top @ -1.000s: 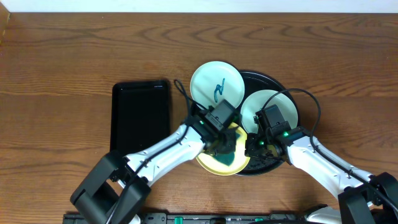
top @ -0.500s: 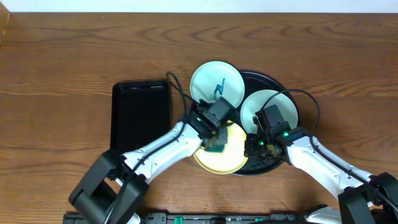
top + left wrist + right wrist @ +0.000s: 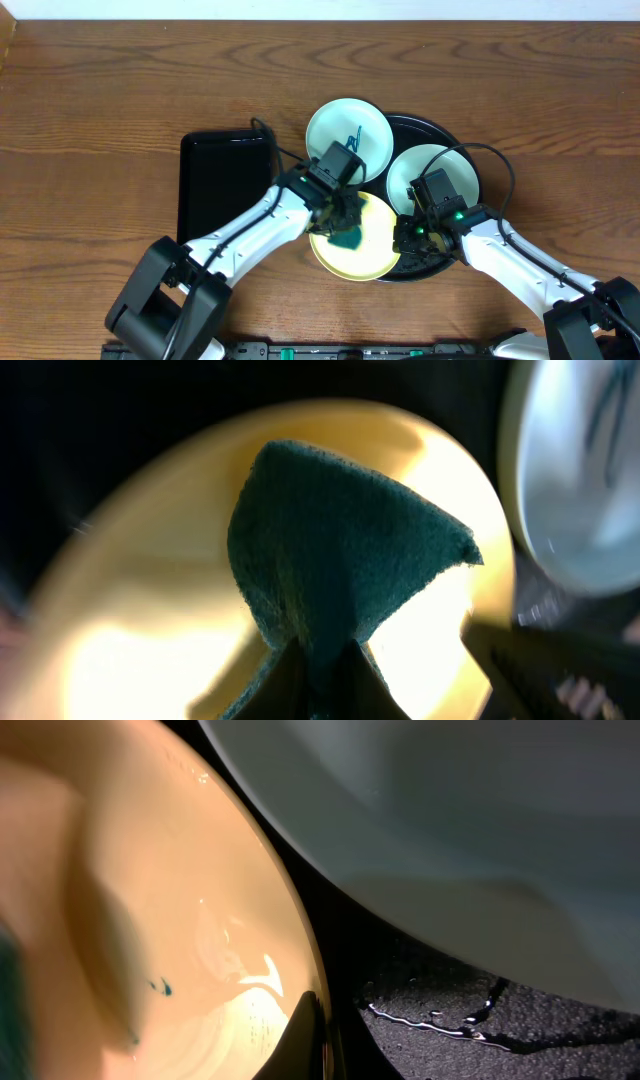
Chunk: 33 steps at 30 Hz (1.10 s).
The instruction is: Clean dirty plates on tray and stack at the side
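Overhead, front: yellow plate (image 3: 372,256) lies flat, overhanging the tray (image 3: 455,135) at its front-left rim (round, so no long axis).
Left gripper (image 3: 343,222): clenched on a green sponge (image 3: 348,240) pressed to that plate.
Right gripper (image 3: 404,238): pinching its right rim.
Far left: scribbled mint plate (image 3: 335,130), scribble slanting away-right.

A: From overhead, how much of the tray (image 3: 447,132) shows?

B: A strip of rim and some floor between the plates; plates and arms cover the rest. The left tool (image 3: 343,222) hides the top of the teal pad (image 3: 348,240), and the right tool (image 3: 408,238) hides its fingertips under its own body.

A: The left wrist view?

B: Blurred around the teal pad. The yellow plate (image 3: 150,650) has soft edges, the mint plate (image 3: 580,480) is cut by the right edge, and the fingers (image 3: 285,690) run off the bottom.

A: Right wrist?

B: Both plates are cropped; a teal smear at the left edge is too blurred to name.
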Available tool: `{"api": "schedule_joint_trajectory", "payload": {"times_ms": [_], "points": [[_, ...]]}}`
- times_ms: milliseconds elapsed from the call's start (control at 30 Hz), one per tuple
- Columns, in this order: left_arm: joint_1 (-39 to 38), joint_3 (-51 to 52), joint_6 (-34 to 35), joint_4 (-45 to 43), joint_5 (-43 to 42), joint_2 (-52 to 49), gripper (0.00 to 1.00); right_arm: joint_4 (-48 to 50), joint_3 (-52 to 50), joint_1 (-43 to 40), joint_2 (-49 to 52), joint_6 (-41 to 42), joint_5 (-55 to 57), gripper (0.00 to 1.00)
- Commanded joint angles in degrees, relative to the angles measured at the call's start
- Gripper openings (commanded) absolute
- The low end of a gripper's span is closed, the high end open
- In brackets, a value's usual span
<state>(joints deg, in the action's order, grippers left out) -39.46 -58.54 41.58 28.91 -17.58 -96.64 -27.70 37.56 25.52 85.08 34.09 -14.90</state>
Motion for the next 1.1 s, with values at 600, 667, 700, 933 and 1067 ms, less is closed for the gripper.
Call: {"api": "schedule_joint_trajectory", "payload": {"times_ms": [600,667,700,933,1067], "points": [[-7.3,-0.2,-2.1,0.7,23.4,-0.3,0.07,-0.8,-0.5,0.0,0.4,-0.4,1.3,0.01],[-6.0,-0.2,-4.0,0.8,24.7,-0.3,0.07,-0.8,-0.5,0.0,0.4,-0.4,1.3,0.01],[-5.2,-0.2,-4.8,0.7,24.7,-0.3,0.08,-0.8,-0.5,0.0,0.4,-0.4,1.3,0.01],[0.0,-3.2,-6.7,2.3,20.8,1.4,0.07,-1.2,-0.5,0.0,0.4,-0.4,0.9,0.01],[-0.8,-4.3,-7.1,0.9,10.3,2.3,0.07,-1.2,-0.5,0.0,0.4,-0.4,0.9,0.01]]}}
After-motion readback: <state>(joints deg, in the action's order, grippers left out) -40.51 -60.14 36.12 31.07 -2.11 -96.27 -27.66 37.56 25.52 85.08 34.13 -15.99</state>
